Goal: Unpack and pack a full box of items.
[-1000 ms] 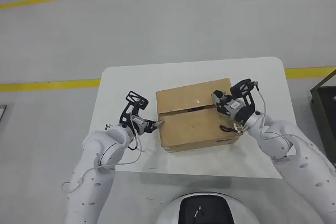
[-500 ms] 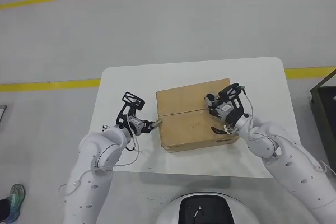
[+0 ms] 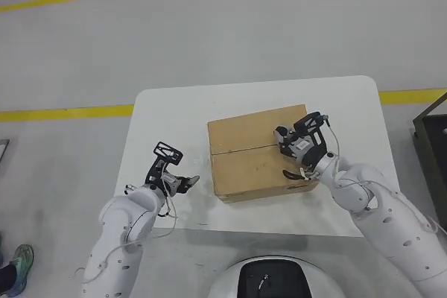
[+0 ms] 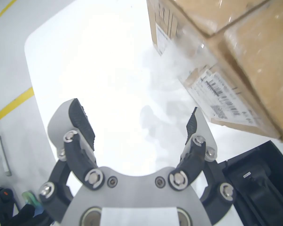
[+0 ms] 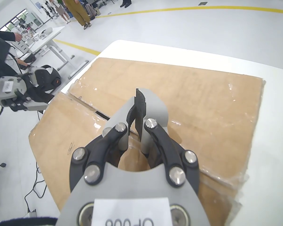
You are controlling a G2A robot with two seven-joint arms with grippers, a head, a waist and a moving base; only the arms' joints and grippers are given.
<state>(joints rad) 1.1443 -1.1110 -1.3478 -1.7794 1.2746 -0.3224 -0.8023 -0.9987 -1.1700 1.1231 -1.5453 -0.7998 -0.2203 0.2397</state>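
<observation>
Top view first: the cardboard box sits shut on the white table; the right gripper is over the box's top by the centre seam; the left gripper hangs off the box's left side, apart from it. Left wrist: claw spread wide, nothing in it, the box's labelled side ahead. Right wrist: claw pinched together, empty, over the seam.

Box: plain brown cardboard, clear glossy tape slit along the seam; side label white with black barcode stripes. Desk: white. Floor: pale grey, yellow lines. Left pincer and right pincer: silver-grey fingers, black ribbed pads, black links
</observation>
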